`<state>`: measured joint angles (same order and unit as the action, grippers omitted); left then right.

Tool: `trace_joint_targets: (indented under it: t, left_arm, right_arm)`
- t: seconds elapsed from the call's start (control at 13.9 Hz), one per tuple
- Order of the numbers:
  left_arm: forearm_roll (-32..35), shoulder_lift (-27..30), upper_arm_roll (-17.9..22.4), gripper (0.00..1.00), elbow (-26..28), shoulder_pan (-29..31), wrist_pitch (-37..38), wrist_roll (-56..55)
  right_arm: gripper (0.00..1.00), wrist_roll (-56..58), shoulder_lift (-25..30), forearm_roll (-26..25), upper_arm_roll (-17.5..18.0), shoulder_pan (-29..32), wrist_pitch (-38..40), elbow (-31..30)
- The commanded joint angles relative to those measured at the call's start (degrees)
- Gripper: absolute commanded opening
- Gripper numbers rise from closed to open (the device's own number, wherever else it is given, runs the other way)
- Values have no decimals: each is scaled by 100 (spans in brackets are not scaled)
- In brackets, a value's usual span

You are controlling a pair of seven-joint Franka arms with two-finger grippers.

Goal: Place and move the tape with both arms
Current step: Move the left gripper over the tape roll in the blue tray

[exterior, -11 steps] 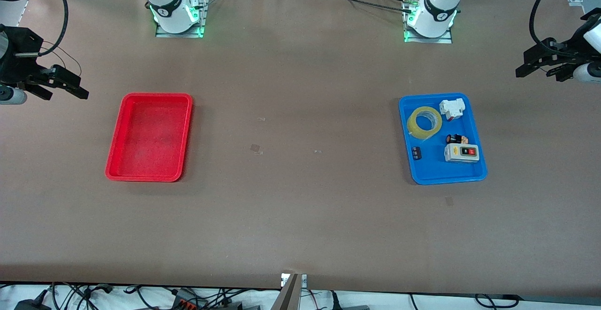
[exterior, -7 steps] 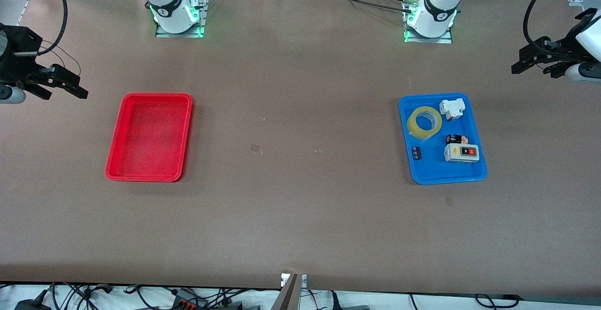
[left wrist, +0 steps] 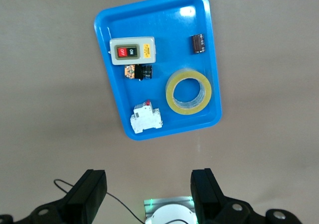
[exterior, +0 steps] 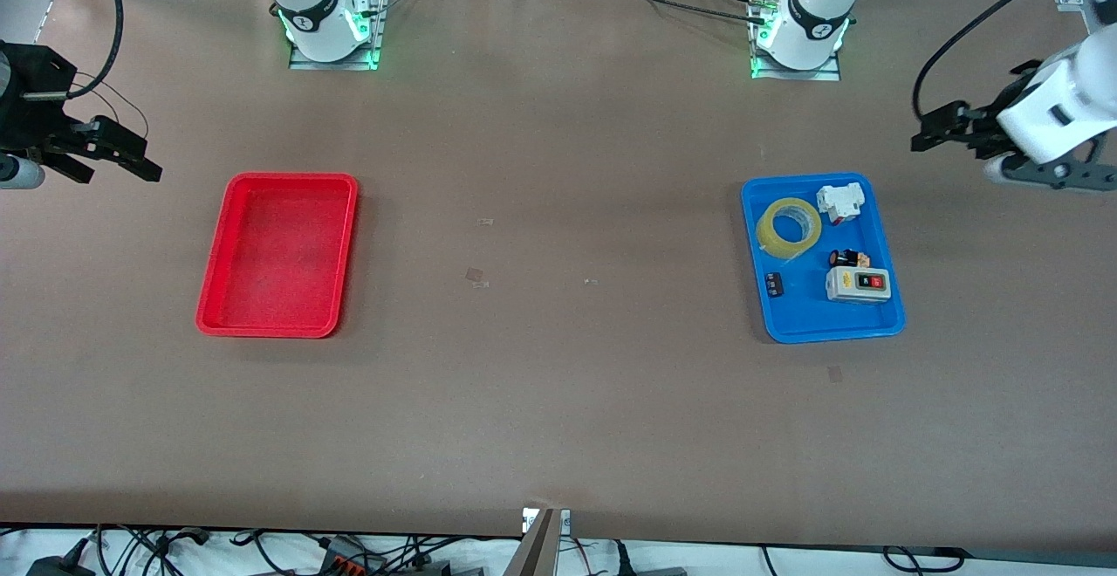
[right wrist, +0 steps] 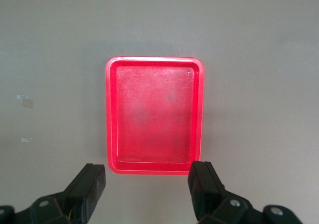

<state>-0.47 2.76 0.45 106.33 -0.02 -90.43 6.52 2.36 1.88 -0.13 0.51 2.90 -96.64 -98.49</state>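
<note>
The yellow tape roll [exterior: 772, 236] lies flat in the blue tray [exterior: 812, 321], in the corner toward the robots' bases. It also shows in the left wrist view [left wrist: 189, 108]. My left gripper [exterior: 935, 131] is open and empty, up in the air over bare table beside the blue tray, at the left arm's end of the table. In its wrist view the left gripper [left wrist: 148, 186] stands short of the tray [left wrist: 107, 35]. My right gripper [exterior: 140, 160] is open and empty, in the air beside the red tray [exterior: 214, 279]; the right gripper [right wrist: 147, 186] also shows in its wrist view.
The blue tray also holds a white breaker [exterior: 839, 202], a grey switch box [exterior: 859, 284], a small black and orange part [exterior: 848, 257] and a small black part [exterior: 774, 284]. The red tray [right wrist: 112, 114] is empty. The arm bases [exterior: 327, 30] stand along the table's edge away from the front camera.
My left arm has swung in toward the blue tray, its gripper staying open. My right gripper has hardly moved. The tape has not moved.
</note>
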Motion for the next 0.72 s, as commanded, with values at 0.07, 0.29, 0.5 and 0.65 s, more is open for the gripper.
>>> trace_joint_targets:
  t: [0.07,0.29,0.5,0.65]
  left_arm:
    - [-68,165,-220,100,1343,-51,-1446,42]
    - [-68,-318,-396,100,1839,-60,-2171,34]
    - [-198,-950,-414,100,1830,-60,-2198,25]
    - [-418,-1451,-414,100,1804,-51,-2355,25]
  right_arm:
    - [100,80,75,39,81,62,137,119]
    - [100,55,40,39,81,62,259,119]
    - [100,54,31,30,81,53,216,128]
    - [100,46,5,39,81,62,216,119]
